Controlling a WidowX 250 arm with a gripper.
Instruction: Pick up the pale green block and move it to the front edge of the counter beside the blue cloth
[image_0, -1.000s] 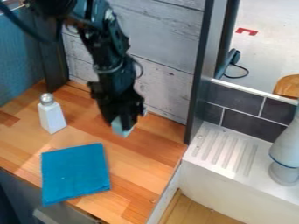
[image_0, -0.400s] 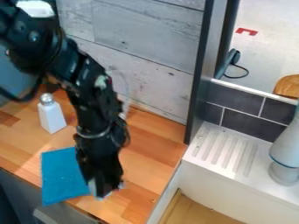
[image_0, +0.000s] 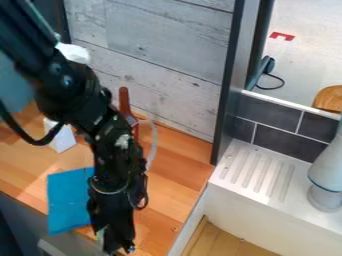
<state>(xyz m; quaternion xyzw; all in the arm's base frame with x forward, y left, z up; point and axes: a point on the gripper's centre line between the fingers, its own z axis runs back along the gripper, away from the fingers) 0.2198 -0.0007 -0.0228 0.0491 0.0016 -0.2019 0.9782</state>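
The black gripper (image_0: 115, 246) hangs low at the front edge of the wooden counter (image_0: 172, 175), just right of a flat blue cloth (image_0: 67, 202). A pale piece (image_0: 101, 234) shows at its lower left side; whether it is held cannot be told. The arm covers the cloth's right part. Farther back on the left stands a white bottle (image_0: 63, 141), its top hidden behind the arm. A reddish-brown handle (image_0: 125, 101) rises behind the arm near the wall, with a pale curved edge (image_0: 153, 145) to its lower right.
To the right is a white sink (image_0: 260, 175) with a ridged drainer, and a grey tap (image_0: 327, 175) at its right edge. A dark upright post (image_0: 232, 85) stands between the counter's back corner and the sink. Pale wooden boards (image_0: 174, 55) form the back wall.
The gripper has come forward and down, from above the counter's middle to its front edge, passing the cloth's right side. The reddish-brown handle has come into sight behind the arm.
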